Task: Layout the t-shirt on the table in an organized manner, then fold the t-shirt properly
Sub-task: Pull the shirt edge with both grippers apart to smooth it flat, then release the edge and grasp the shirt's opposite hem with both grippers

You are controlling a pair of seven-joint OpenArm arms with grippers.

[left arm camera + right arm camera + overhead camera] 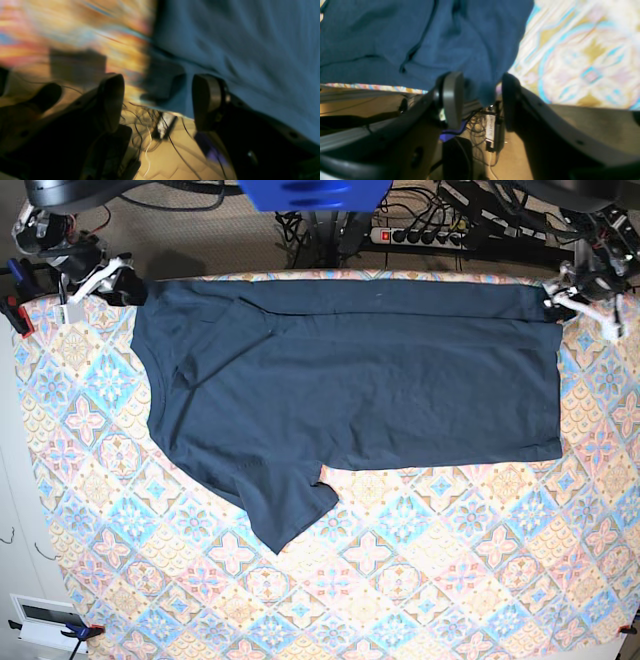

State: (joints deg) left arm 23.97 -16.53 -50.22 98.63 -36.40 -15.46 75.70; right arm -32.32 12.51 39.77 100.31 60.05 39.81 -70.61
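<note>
Left wrist view: your left gripper [157, 100] hangs at the far edge of the table [75, 37], its fingers [111, 100] spread apart. A corner of the navy t-shirt [237, 50] sits in the gap, but neither pad presses on it. The patterned cloth is blurred.

Right wrist view: your right gripper [480, 100] also has its fingers [452, 97] apart, with a corner of the t-shirt [420, 37] dangling between them, unclamped. Cables [475, 125] and a power strip [492, 130] lie on the floor below the table [582, 62] edge.

Base view: the t-shirt [350, 390] lies spread along the far side of the table [400, 580], collar to the left, hem to the right, one sleeve pointing toward the near side. Your right gripper [110, 280] sits at the shirt's far-left corner and your left gripper [570, 298] at its far-right corner.
</note>
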